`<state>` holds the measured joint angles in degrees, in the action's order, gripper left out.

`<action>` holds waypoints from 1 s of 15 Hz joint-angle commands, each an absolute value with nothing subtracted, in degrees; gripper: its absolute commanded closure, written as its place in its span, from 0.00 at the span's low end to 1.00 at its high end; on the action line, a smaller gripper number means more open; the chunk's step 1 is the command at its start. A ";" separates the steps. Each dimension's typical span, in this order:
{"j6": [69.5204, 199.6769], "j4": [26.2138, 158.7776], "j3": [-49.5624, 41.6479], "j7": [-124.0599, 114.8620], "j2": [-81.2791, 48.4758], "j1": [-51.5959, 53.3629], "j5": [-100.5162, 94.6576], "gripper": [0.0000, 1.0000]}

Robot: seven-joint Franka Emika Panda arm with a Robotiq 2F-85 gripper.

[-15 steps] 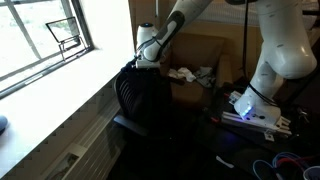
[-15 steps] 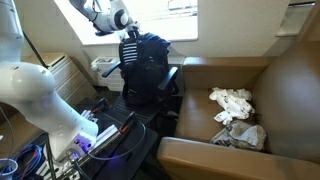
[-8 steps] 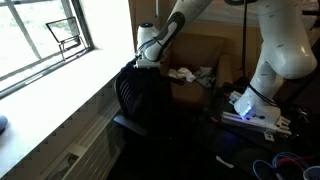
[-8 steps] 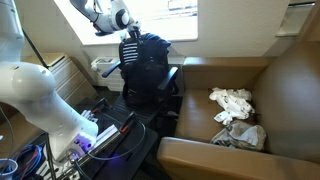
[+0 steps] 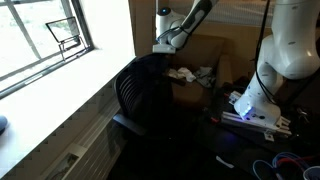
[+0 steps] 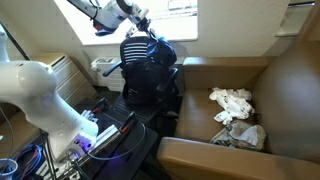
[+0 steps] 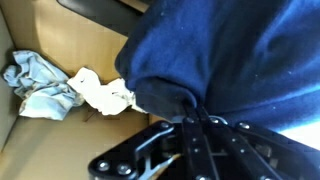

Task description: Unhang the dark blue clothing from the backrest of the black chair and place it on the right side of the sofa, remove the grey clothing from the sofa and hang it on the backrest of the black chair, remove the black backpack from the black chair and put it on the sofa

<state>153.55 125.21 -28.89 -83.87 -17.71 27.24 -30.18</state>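
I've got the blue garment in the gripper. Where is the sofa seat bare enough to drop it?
The sofa seat is bare between the black chair and the grey clothing. The clothing crowds the middle, toward the near armrest.

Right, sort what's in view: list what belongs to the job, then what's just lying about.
Job:
gripper, shut on the blue clothing
chair
sofa
grey clothing

Lying about:
white cloth beside the grey clothing
window
cables on the table
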 commanded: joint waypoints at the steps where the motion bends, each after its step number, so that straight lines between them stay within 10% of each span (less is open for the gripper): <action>1: 153.53 137.16 -27.41 -95.91 -4.83 21.15 -38.61 0.99; 15: 158.42 142.03 -40.35 -113.21 0.05 11.80 -57.80 0.99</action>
